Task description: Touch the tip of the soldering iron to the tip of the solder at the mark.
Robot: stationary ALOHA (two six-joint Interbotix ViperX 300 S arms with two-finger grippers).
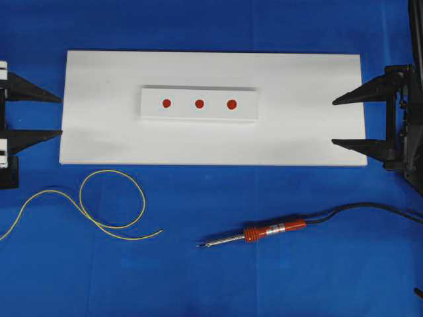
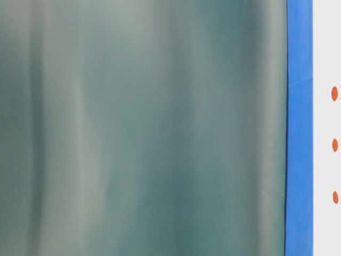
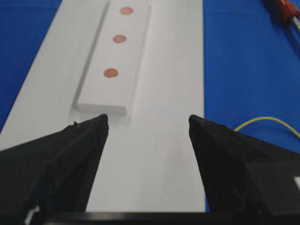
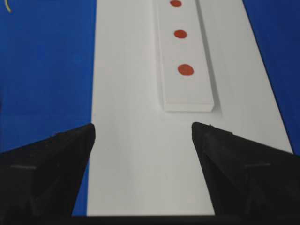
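Both arms sit level at the board's ends, left pincer and right pincer spread wide, empty.

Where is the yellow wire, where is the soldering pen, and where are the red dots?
solder (image 1: 112,205): overhead view, on its curled loop.
soldering iron (image 1: 252,234): overhead view, on the orange-red collar.
red dots (image 1: 199,104): overhead view, on the middle dot of three on the raised white strip.
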